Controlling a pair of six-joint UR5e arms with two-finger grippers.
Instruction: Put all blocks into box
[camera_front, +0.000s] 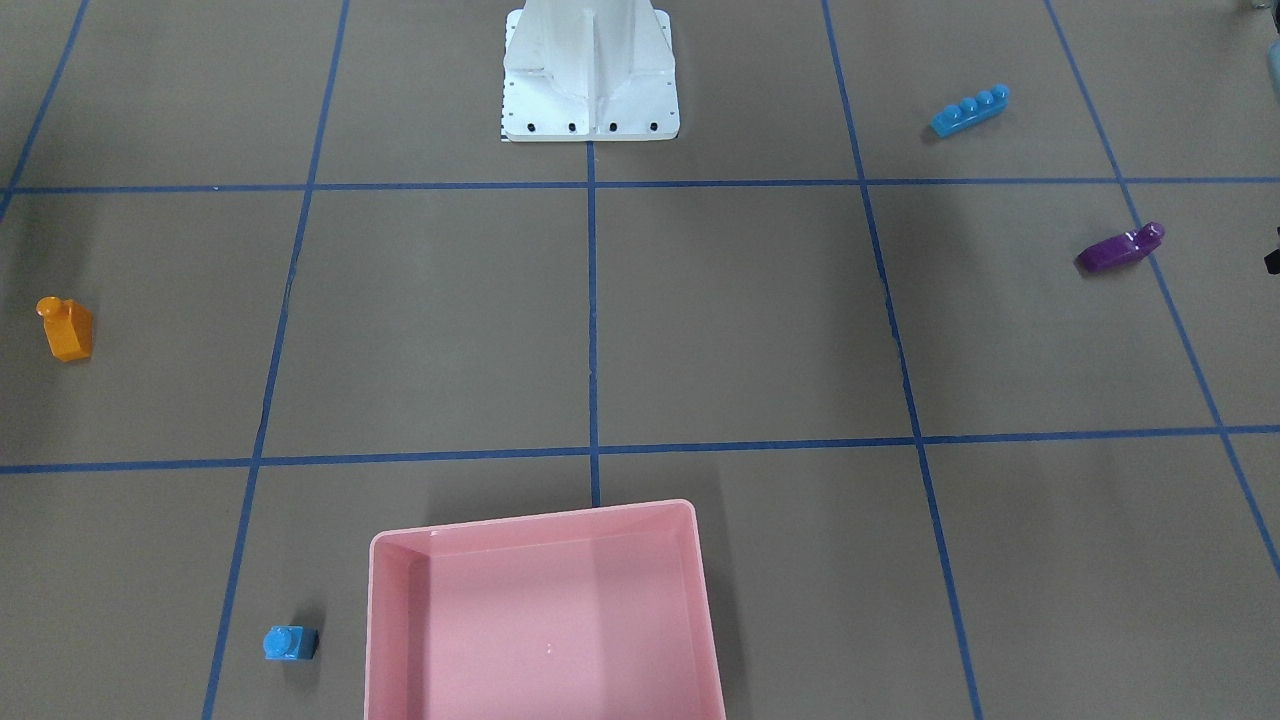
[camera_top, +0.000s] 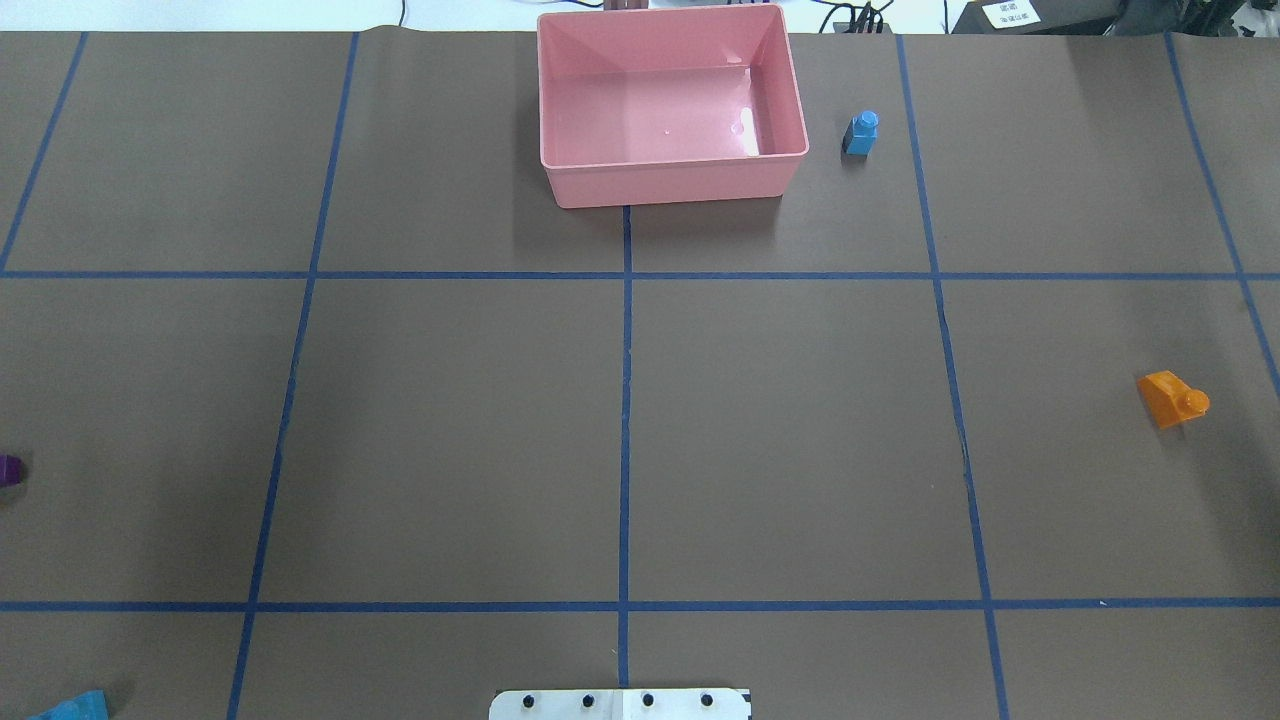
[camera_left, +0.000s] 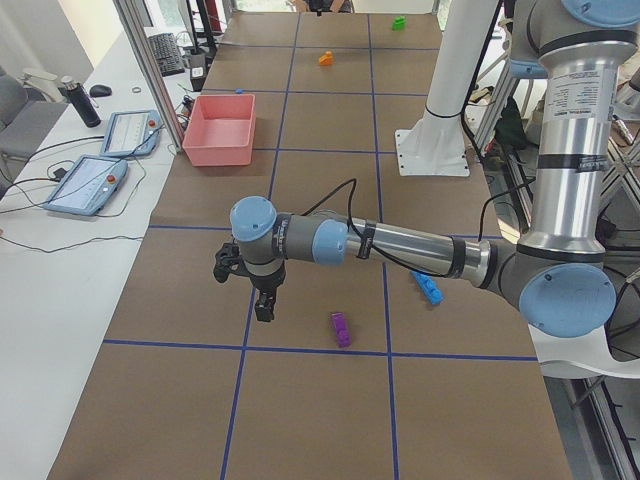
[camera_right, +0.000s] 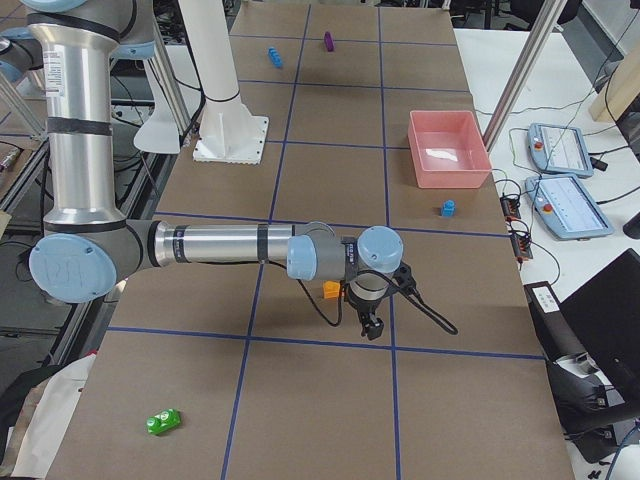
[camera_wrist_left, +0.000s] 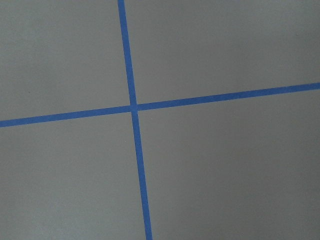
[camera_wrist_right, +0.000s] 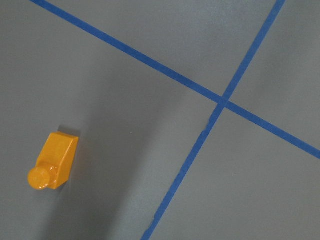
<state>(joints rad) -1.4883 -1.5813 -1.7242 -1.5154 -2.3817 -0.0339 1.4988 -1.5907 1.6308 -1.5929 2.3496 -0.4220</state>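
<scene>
The pink box (camera_front: 560, 640) stands empty at the table's far side from the robot, also in the overhead view (camera_top: 670, 182). A small light-blue cube (camera_front: 290, 643) stands beside it. The orange sloped block (camera_wrist_right: 52, 162) lies on the robot's right (camera_top: 1172, 398), just behind my right gripper (camera_right: 372, 327). The long light-blue bar (camera_front: 968, 110) and the purple block (camera_front: 1120, 248) lie on the robot's left. My left gripper (camera_left: 262, 308) hovers left of the purple block (camera_left: 341, 328). The green block (camera_right: 163, 422) lies at the table's right end. Both grippers are empty, but I cannot tell whether either is open or closed.
The white metal pedestal base (camera_front: 590, 90) stands at the robot's side of the table. Blue tape lines (camera_wrist_left: 132, 107) divide the brown surface into squares. Operator tablets (camera_right: 570, 205) and cables lie on the side bench beyond the box.
</scene>
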